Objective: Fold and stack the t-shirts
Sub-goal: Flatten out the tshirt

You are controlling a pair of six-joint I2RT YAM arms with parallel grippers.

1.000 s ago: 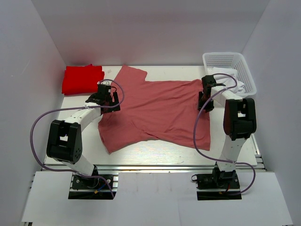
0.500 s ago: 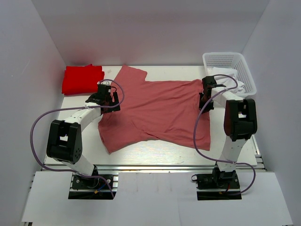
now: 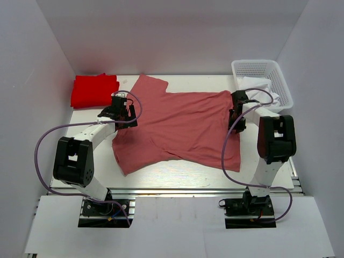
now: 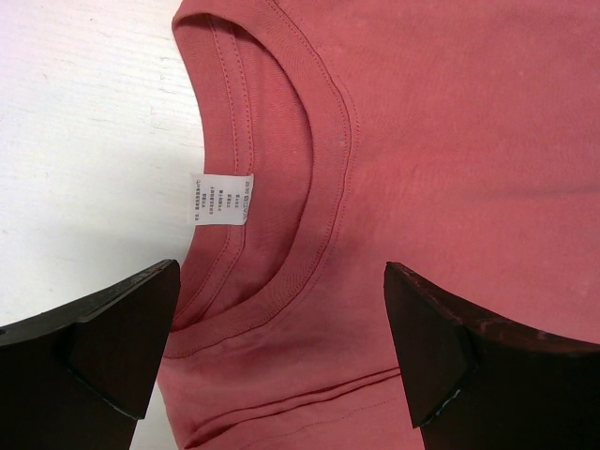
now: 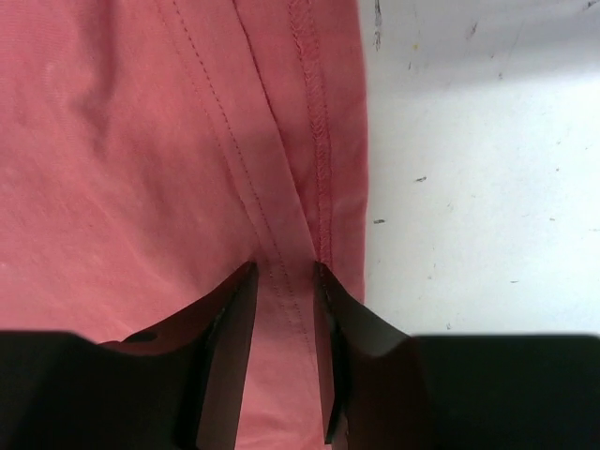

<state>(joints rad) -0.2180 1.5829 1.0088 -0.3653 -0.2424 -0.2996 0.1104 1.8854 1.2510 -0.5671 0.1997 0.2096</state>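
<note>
My left tool [image 4: 281, 277] hangs wide open over the collar of the pink t-shirt [image 3: 177, 126], which lies spread on the tabletop [image 3: 183, 173]. My right tool [image 5: 284, 277] straddles its hem, jaws narrowly parted, and I cannot tell if it grips. The red t-shirt [image 3: 95, 90] lies folded at the far left

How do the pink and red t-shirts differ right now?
The dusty rose-pink cloth t-shirt lies spread out in the middle; the bright red cloth t-shirt sits folded compact at the far-left corner. The pink one covers far more area than the red one. Both are plain, unprinted cloth.
</note>
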